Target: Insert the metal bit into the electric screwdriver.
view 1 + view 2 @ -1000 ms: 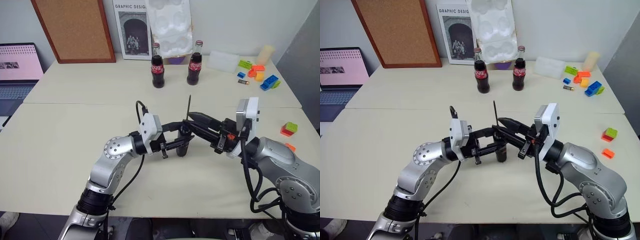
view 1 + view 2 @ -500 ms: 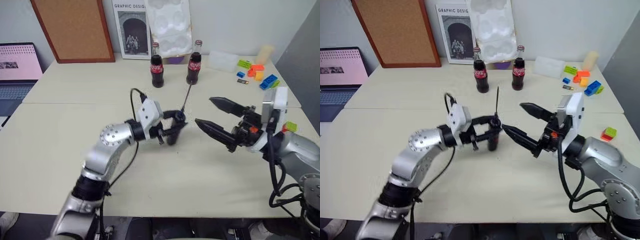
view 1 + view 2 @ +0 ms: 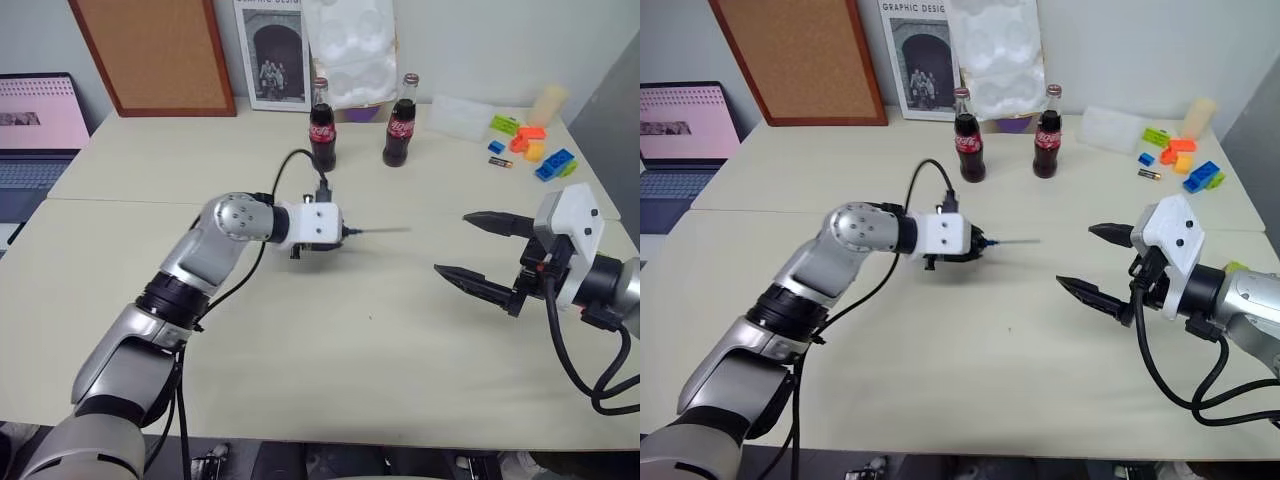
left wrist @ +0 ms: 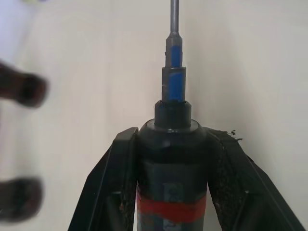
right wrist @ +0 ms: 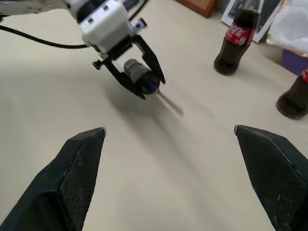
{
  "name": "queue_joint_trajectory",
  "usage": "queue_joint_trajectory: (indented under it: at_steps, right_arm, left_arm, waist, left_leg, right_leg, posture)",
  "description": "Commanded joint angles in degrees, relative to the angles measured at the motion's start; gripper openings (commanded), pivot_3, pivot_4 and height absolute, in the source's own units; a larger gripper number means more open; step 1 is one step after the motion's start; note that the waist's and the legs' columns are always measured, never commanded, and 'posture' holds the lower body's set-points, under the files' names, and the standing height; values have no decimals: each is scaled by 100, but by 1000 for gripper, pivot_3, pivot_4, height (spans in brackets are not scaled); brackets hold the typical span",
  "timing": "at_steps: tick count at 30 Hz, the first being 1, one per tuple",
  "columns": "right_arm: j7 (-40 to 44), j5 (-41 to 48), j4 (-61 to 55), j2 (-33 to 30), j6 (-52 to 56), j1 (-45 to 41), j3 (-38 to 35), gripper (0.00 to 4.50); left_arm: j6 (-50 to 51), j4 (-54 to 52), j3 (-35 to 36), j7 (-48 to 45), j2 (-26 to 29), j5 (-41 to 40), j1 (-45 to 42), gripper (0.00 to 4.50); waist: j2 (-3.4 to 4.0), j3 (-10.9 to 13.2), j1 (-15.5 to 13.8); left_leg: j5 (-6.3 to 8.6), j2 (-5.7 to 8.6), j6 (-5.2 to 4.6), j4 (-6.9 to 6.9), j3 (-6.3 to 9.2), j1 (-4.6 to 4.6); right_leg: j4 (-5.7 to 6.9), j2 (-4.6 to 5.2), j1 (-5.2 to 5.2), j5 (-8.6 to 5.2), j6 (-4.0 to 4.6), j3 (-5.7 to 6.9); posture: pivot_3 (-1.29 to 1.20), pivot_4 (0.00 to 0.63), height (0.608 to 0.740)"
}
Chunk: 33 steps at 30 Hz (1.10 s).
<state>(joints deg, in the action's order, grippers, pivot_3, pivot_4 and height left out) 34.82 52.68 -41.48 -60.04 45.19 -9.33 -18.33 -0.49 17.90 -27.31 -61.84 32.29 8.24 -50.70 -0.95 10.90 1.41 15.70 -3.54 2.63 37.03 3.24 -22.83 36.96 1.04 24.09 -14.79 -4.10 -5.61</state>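
Left end effector [image 4: 168, 159] clamps the electric screwdriver [image 4: 172, 159] mid-barrel; metal bit [image 3: 385, 231] seated. Right end effector [image 3: 480, 253] wide, empty. Screwdriver looks rigid, light, smooth; barrel grip suits.

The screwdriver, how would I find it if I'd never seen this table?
Start at the big cream table and follow the silver left arm to its left gripper. Clamped there is the slim black electric screwdriver with a red band. Unlike the cola bottles behind, it has a thin grey metal bit sticking out.
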Motion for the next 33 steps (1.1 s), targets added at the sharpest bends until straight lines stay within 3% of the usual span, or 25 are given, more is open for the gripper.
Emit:
queue_joint_trajectory:
  at_steps: [1,7,9,19,21,25,28,33]
  right_arm:
    - [199,-109,-231,-277,104,59,-31,4500]
    - [336,-261,-317,-397,182,152,117,4500]
    - [412,-178,-335,-387,229,116,186,4500]
    - [778,-319,-152,-400,213,-129,455,4500]
    - [830,-372,-103,-379,180,-168,495,4500]
    - [927,-470,-24,-353,125,-174,503,4500]
    - [1034,-555,11,-329,23,-45,390,4500]
    - [1356,-686,79,-270,-298,338,-68,4500]
  left_arm:
    - [-319,757,-451,-259,-309,407,-71,1650]
    - [-632,1213,-588,-310,-523,781,-149,1650]
    - [-666,1237,-592,-400,-555,810,-166,2346]
    - [-357,1070,-258,-671,-674,559,-196,4218]
    - [-90,911,94,-635,-689,291,-268,4473]
    - [440,636,654,-708,-524,-188,-361,4473]
    - [1187,120,1400,-782,-78,-796,-171,4473]
    - [2217,-1075,2434,-1111,1172,-1578,970,4473]
  waist:
    - [0,0,25]
    - [1,-2,31]
    - [0,-2,28]
    - [0,-3,30]
    - [0,-2,27]
    - [-2,-1,31]
    - [-1,-1,49]
    - [1,-2,117]
  left_leg:
    - [0,0,0,0,0,0]
    - [0,1,-1,3,1,5]
    - [-1,1,-1,7,1,7]
    - [-1,0,-1,9,1,53]
    - [-1,0,-1,9,2,54]
    - [-1,-1,-1,10,3,47]
    - [-1,-2,-1,9,4,47]
    - [-1,-8,-1,-1,4,61]
  right_leg:
    - [1,0,0,0,0,0]
    - [7,1,-5,0,0,0]
    - [11,1,-8,1,-1,0]
    - [10,0,-53,1,-2,0]
    - [11,0,-55,1,-2,1]
    - [12,0,-49,1,-2,2]
    - [15,0,-46,1,-2,3]
    - [30,-3,-43,0,-1,4]
  posture:
    - [0,150,740]
    - [0,150,740]
    - [0,150,740]
    - [0,150,740]
    - [0,150,740]
    - [0,150,740]
    - [0,150,740]
    - [0,150,740]
